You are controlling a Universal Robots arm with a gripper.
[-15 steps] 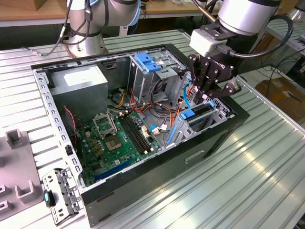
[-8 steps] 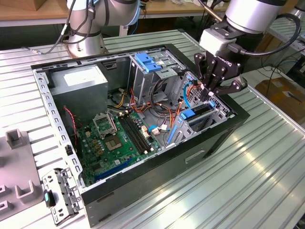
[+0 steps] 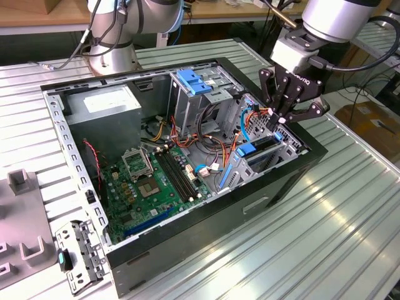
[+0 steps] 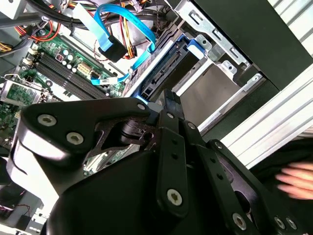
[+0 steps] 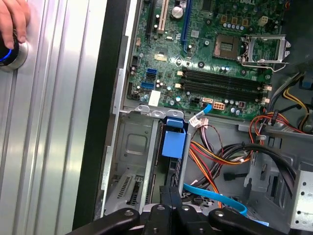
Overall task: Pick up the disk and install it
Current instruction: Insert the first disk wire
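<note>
The disk [image 3: 259, 149], a black drive in a bright blue carrier, stands on edge in the metal bay at the corner of the open computer case [image 3: 187, 250] on the exterior view's right. My gripper [image 3: 279, 119] hangs just above its far end, fingers drawn together and shut, with nothing between them. In the first wrist view the disk [image 5: 174, 143] runs edge-on toward my fingertips [image 5: 166, 196]. The second wrist view has the disk [image 4: 161, 68] lying just past my fingertips [image 4: 170, 100]. Whether they touch it I cannot tell.
Blue and orange cables [image 3: 247, 119] crowd the space beside the bay. A light blue latch [image 3: 192, 81] tops the tall drive cage; a grey box [image 3: 103, 107] and motherboard [image 3: 156, 181] fill the case. A hand [image 5: 12, 22] rests on a lit button on the table.
</note>
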